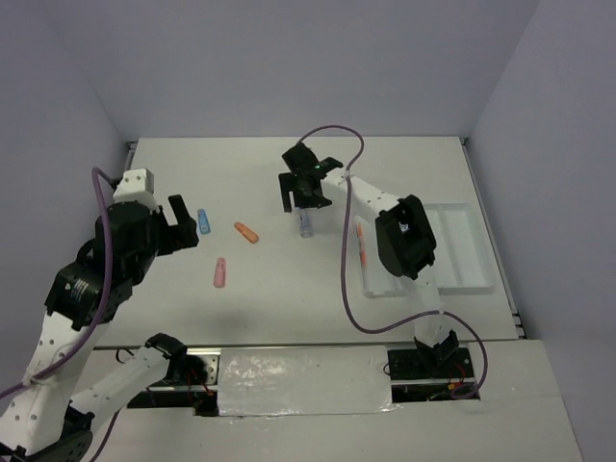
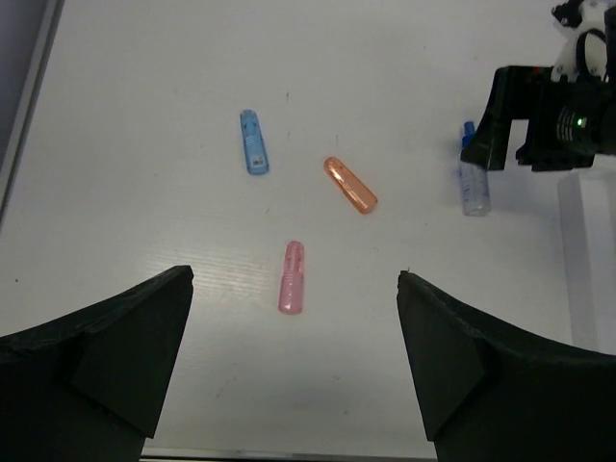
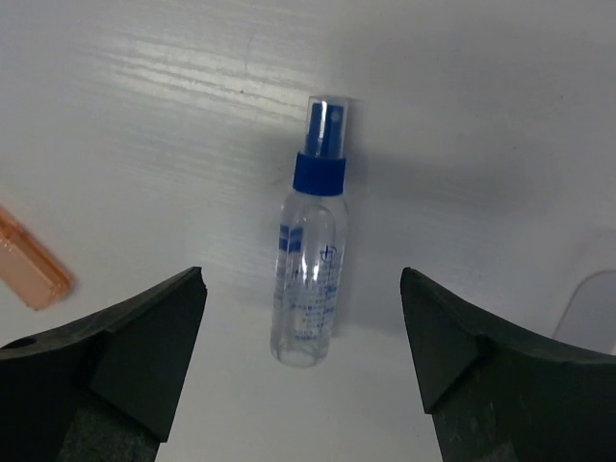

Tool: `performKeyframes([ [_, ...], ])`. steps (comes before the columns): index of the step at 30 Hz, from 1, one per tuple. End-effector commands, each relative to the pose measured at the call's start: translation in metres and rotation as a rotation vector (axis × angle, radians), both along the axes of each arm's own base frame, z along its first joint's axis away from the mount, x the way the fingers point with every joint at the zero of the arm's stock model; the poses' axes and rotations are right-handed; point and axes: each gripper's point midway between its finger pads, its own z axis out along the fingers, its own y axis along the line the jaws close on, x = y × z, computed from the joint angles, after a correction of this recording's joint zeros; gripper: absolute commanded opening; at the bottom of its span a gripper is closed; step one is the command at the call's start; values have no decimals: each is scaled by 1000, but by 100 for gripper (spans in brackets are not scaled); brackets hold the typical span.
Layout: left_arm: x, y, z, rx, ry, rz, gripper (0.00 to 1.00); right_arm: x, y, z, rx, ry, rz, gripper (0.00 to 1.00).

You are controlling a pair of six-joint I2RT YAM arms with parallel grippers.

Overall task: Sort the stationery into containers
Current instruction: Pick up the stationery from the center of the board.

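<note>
Surface: a matte white table [image 1: 289, 308] with faint streaks, enclosed by plain pale grey walls [image 1: 289, 58] on the left, right and far sides. At the near edge a shiny, wrinkled strip [image 1: 298, 377] lies between the two arm bases, and a purple cable [image 1: 348, 289] loops off the right arm. Near left: the left gripper [image 1: 188, 226] hangs above the table with its jaws spread wide and nothing between them. In front of it is the pink capsule [image 2: 291, 277], nearest of the three, long axis roughly near to far. Right side: the white tray [image 1: 470, 252], long compartments running near to far, partly hidden by the right arm. The orange pen [image 1: 361, 245] lies at the tray's left edge, parallel to the compartments; I cannot tell whether it is inside or just beside. Further back are the orange capsule [image 2: 350, 185], lying on a diagonal, and the blue capsule [image 2: 254, 142], nearly near to far, well apart from each other. Farthest: the clear bottle [image 3: 310, 279], flat on the table near its middle, blue cap pointing toward the far wall. It has blue print on its side, too small to read. The right gripper [image 1: 305, 200] is directly over it, jaws wide apart on either side of the body, neither touching it; nothing is gripped.
</note>
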Motion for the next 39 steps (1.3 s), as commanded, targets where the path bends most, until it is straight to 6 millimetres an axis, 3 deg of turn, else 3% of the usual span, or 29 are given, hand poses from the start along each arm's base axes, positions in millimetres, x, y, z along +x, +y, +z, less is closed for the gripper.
performKeyframes([
  [1,-7,9,-20,94,18,-27,99,9,10,9,-18,-14,15,88],
  [5,-7,7,-40,84,24,-31,99,2,18,-17,-41,24,46,74],
  [10,-6,7,-69,89,57,-21,99,-9,13,-40,-81,59,40,66],
  [16,-1,4,-75,87,70,-24,99,-26,7,-60,-102,98,46,57],
  [20,0,2,-80,79,75,-29,99,-30,12,-69,-76,129,67,37],
  [21,0,2,-79,74,68,-28,99,-30,14,-65,-69,122,69,31],
  [23,0,1,-79,70,63,-30,99,-29,22,-54,-8,97,89,0],
  [24,-1,1,-79,65,59,-29,99,-30,24,-45,12,81,94,0],
  [25,-1,1,-79,64,57,-27,99,-21,35,-5,98,-15,117,0],
  [27,-1,2,-78,62,54,-25,99,-24,32,23,158,-78,169,0],
  [28,-2,1,-78,60,52,-27,99,-23,27,67,212,-175,186,0],
  [29,-2,1,-77,56,45,-32,99,-20,17,89,210,-229,206,0],
  [31,-3,0,-75,51,34,-40,99,-8,-27,119,183,-290,151,0],
  [32,-4,-1,-74,43,26,-48,99,-6,-50,145,164,-337,139,0],
  [33,-5,-2,-71,37,13,-55,99,-3,-70,153,143,-336,113,0],
  [34,-6,-2,-70,33,6,-56,99,-3,-113,146,88,-269,41,0],
  [35,-7,-3,-68,27,-5,-65,99,0,-134,159,60,-268,9,0],
  [36,-9,-2,-64,17,-26,-68,99,1,-159,158,18,-244,-46,0],
  [37,-10,-2,-63,15,-35,-68,99,-8,-199,147,-71,-171,-121,0],
  [39,-13,-1,-60,5,-55,-71,99,-19,-244,135,-204,-111,-207,0],
])
